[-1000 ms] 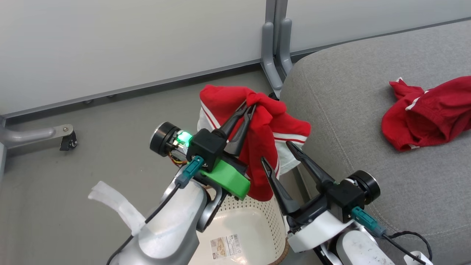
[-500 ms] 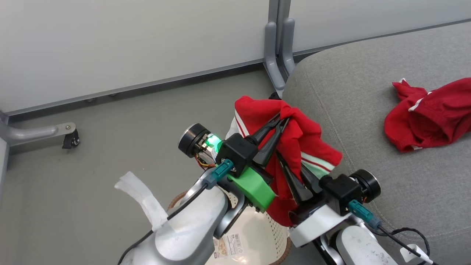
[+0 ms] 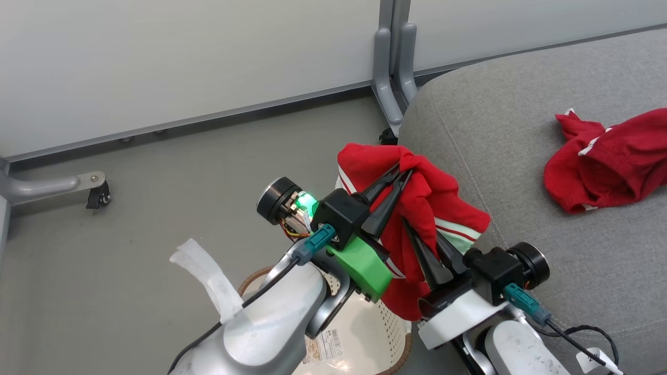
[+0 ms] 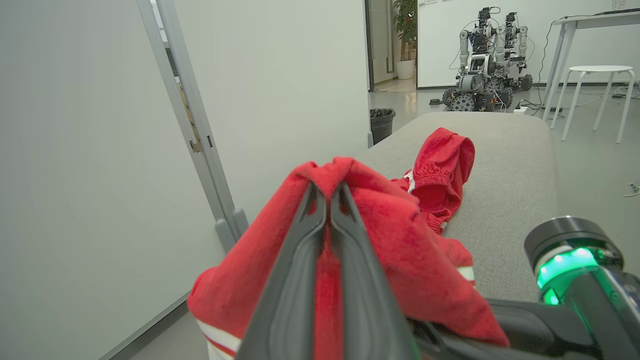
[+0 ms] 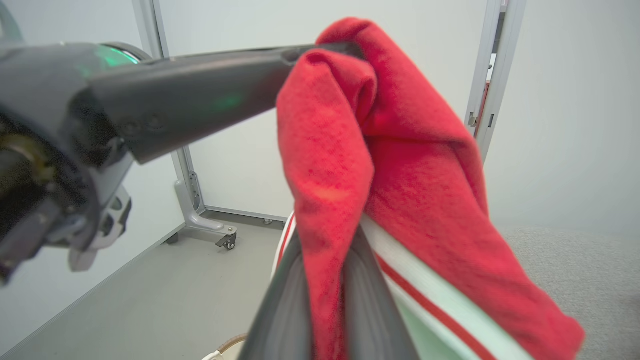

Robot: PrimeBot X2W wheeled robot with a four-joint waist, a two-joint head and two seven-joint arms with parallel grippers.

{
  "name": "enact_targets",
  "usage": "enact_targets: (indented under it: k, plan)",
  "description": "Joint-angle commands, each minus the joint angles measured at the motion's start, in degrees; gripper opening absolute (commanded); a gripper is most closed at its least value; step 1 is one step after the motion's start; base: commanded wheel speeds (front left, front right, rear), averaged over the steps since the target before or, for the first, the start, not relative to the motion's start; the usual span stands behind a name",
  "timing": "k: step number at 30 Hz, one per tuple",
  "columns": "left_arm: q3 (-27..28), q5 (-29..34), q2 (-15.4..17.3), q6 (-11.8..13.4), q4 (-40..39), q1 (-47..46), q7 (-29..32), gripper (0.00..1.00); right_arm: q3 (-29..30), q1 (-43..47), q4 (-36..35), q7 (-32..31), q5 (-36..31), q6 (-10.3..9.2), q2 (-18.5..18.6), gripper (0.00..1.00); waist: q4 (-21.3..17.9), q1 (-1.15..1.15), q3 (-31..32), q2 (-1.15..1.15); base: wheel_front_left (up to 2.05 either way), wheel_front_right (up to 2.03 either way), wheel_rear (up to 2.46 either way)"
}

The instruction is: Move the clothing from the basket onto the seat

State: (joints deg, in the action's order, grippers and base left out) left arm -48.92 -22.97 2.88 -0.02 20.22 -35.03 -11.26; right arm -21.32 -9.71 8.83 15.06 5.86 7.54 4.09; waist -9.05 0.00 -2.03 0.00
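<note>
The left gripper is reaching toward 1 o'clock in the head view, its fingers pressed together and pinching the top fold of the striped red garment, which is hanging in the air just above the basket at 6 o'clock. In the left wrist view the left gripper is clamping a ridge of the same garment, no gap showing between the two dark tips. The right gripper is coming in from 5 o'clock, its fingers closing on a lower fold of that garment, beside the white panel with thin red stripes. In the right wrist view the cloth is running down between the right gripper's own fingers, while the left gripper's fingers are crossing from 9 o'clock to the garment's peak. The garment's right edge is hanging over the rounded left edge of the grey seat; I cannot tell whether it is touching it. A second red garment is lying crumpled on the seat at 3 o'clock, well apart from the held one. The basket is standing on the grey floor, a label sticker showing on its bottom.
</note>
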Motion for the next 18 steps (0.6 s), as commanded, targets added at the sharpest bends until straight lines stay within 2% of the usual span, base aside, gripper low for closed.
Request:
enact_targets:
  k: [1,18]
  plan:
    - [-0.2,-0.3,0.0,0.2,0.1,-1.3,-0.4,0.00,0.2,0.0,-0.3,0.2,0.1,-0.10,0.1,0.00,0.0,0.00,-0.1,0.00,0.00,0.00,0.00]
    - [-1.0,-1.1,0.1,0.6,1.4,-2.0,-0.5,0.00,0.2,0.4,-0.4,0.2,0.2,-0.10,-0.1,0.00,0.0,0.00,0.0,0.00,0.00,0.00,0.00]
